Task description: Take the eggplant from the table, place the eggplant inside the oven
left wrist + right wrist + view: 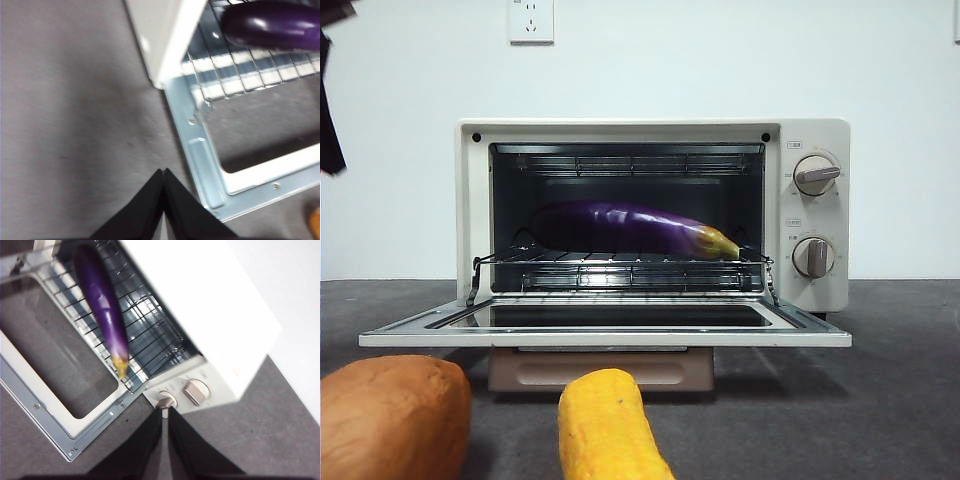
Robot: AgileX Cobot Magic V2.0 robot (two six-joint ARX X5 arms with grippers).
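The glossy purple eggplant (630,228) lies lengthwise on the wire rack inside the cream-white oven (815,140), yellowish tip toward the knobs. The oven door (610,338) hangs fully open and flat. In the left wrist view my left gripper (163,172) is shut and empty above the table, beside the oven's left corner (160,35), with the eggplant (272,25) on the rack beyond. My right gripper (165,412) is shut with nothing in it, hovering above the knob side of the oven (210,315), apart from the eggplant (102,305).
An orange-brown sweet potato (390,415) and a yellow corn cob (608,425) lie on the dark grey table (880,400) in front of the open door. A black arm tip (330,100) shows at the upper left edge. A white wall stands behind.
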